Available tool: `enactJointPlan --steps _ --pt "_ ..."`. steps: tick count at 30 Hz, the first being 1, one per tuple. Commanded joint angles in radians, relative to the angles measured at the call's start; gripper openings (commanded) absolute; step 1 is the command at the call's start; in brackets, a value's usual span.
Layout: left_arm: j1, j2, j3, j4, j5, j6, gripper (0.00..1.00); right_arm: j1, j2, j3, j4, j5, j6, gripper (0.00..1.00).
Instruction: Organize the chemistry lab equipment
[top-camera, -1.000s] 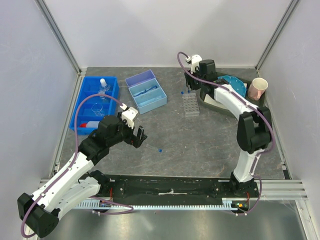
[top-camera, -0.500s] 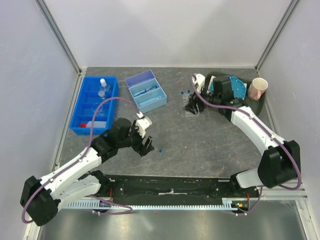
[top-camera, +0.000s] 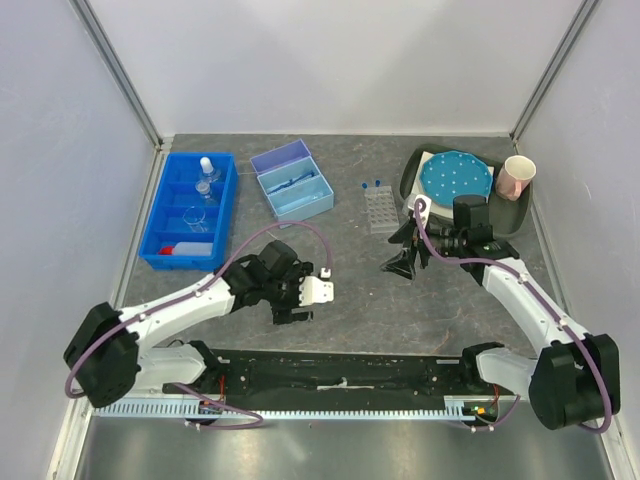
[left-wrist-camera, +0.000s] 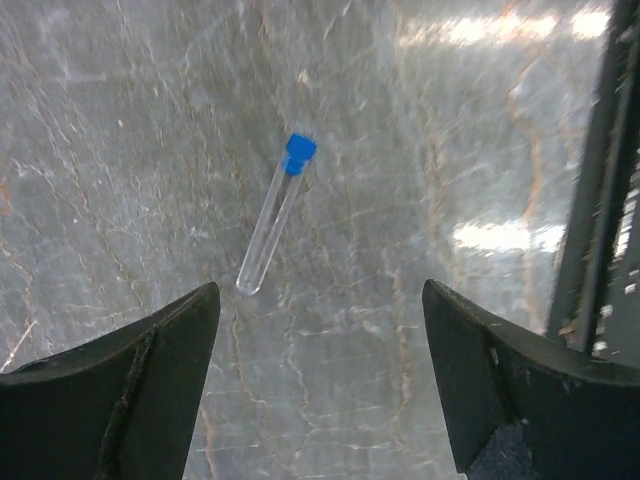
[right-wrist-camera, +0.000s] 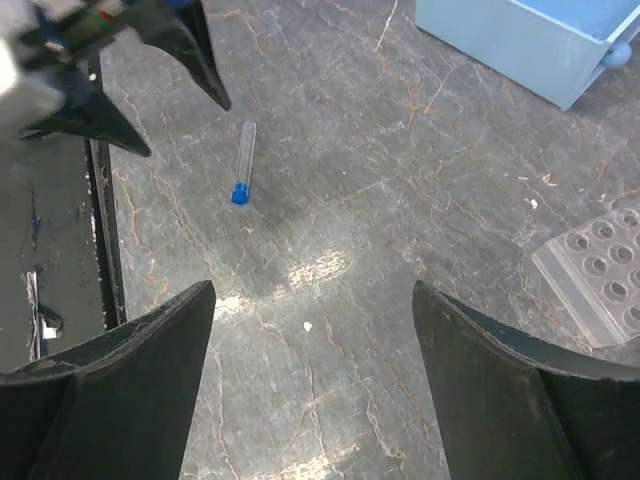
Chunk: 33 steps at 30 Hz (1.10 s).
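A blue-capped clear tube (left-wrist-camera: 277, 210) lies on the marbled grey worktop (left-wrist-camera: 430, 130), cap toward one o'clock, beyond the left hand's (left-wrist-camera: 320, 330) wide-spread fingers (left-wrist-camera: 150, 350).

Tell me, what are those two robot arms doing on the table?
They are tidying lab things. The left gripper hangs open above a blue-capped tube that lies flat on the table, and it has not picked it up yet. The right gripper is open and empty too, not far from the clear tube rack. A white squeeze bottle and glass flasks sit in the blue bin.
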Motion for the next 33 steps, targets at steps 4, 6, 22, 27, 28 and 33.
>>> enactJointPlan --steps 4,6,22,27,28,33 --pt "0.109 0.197 0.073 0.036 0.114 0.276 0.86 -0.039 -0.039 0.019 0.041 -0.118 -0.051 0.87" --pt "0.124 0.240 0.116 0.028 0.120 0.282 0.84 -0.040 -0.048 0.019 0.034 -0.120 -0.058 0.87" --pt "0.155 0.459 0.208 -0.022 0.125 0.274 0.49 -0.045 -0.025 0.033 0.015 -0.163 -0.041 0.88" --pt "0.155 0.519 0.245 -0.009 0.093 0.208 0.14 -0.057 -0.017 0.037 0.012 -0.171 -0.038 0.88" --pt "0.155 0.522 0.243 0.001 0.093 0.198 0.11 -0.063 -0.019 0.037 0.012 -0.171 -0.038 0.89" --pt "0.155 0.486 0.222 0.062 0.125 0.074 0.02 -0.080 -0.022 0.039 0.008 -0.166 -0.038 0.89"
